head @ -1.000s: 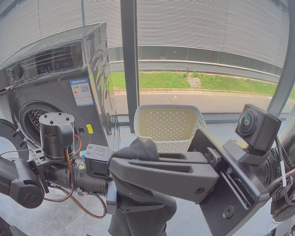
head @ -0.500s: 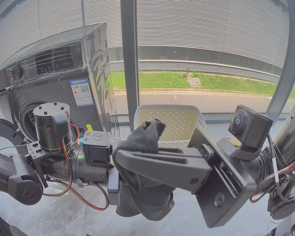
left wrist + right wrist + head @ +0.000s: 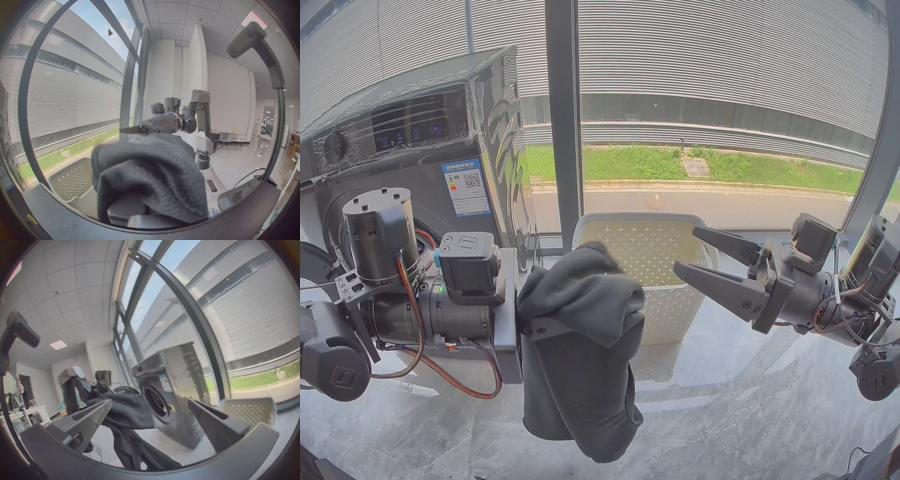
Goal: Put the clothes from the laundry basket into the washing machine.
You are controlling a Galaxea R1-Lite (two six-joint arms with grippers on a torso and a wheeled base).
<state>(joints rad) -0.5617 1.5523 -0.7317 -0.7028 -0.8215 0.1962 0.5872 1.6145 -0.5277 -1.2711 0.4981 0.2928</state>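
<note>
Head view, change: our right gripper [image 3: 686, 249] has let go of the dark garment [image 3: 581, 387] and drawn back right, jaws wide. Our left gripper [image 3: 550, 326] alone clamps it beside the washing machine [image 3: 425, 175], so we judge loading comes next.
Left wrist view: dark garment [image 3: 150, 175] draped over our fingers, laundry basket [image 3: 72, 181] beyond.
Right wrist view, count: one dark garment [image 3: 128, 412], one laundry basket [image 3: 247, 408], one washing machine [image 3: 175, 371].
</note>
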